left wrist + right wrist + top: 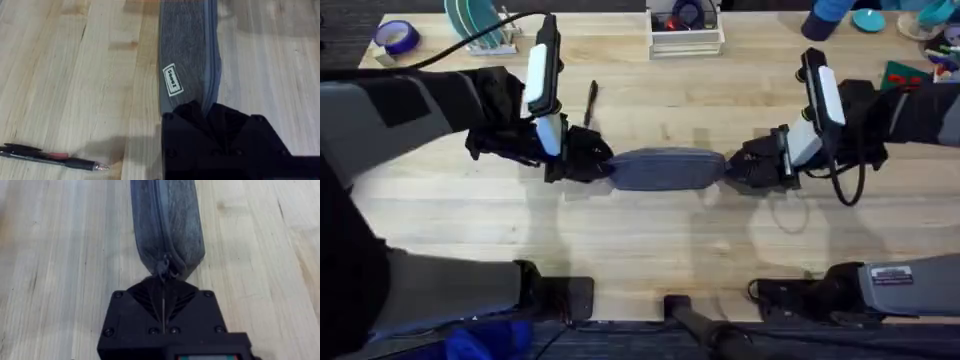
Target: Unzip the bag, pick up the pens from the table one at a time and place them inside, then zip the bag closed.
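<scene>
The blue-grey bag [665, 168] lies lengthwise across the middle of the table [650, 250]. My left gripper [595, 165] is shut on the bag's left end [187, 65], its black fingers [200, 112] pinching the fabric beside the zipper. At the bag's right end [167, 225], my right gripper [740, 170] has its fingers [150, 300] pressed together on the zipper pull [163, 270]. The zipper line looks closed along the length I can see. One black pen [590, 103] lies behind the left gripper, and it shows as the pen [50, 157] in the left wrist view.
A white wire tray [685, 35] stands at the back centre. A dish rack with teal plates [480, 25] and a tape roll [395, 38] sit at the back left. Assorted coloured items [920, 40] are at the back right. Bare wood stretches in front of the bag.
</scene>
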{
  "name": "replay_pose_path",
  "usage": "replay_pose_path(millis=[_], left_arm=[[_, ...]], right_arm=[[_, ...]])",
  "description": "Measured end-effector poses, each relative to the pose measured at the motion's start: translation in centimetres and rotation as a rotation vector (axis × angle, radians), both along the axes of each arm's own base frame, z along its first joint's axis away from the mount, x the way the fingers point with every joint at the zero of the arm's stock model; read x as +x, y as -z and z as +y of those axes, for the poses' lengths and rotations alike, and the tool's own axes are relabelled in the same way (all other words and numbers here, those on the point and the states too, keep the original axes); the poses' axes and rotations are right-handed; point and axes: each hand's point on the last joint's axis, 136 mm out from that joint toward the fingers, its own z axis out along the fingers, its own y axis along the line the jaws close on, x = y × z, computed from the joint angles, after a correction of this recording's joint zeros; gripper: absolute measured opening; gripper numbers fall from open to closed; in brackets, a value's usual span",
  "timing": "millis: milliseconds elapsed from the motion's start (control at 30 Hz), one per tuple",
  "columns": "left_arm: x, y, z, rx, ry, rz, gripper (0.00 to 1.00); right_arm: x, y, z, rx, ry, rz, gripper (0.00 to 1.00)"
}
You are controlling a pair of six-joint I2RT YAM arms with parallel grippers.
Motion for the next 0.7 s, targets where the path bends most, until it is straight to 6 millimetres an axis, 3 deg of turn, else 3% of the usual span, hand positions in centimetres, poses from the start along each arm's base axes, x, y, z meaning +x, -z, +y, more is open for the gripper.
replay_pose_path(millis=[700], left_arm=[[0.00,0.00,0.00,0.000,0.000,0.000,0.042]], right_arm=[[-0.20,-0.02,0.03,0.006,0.029,0.051,0.031]])
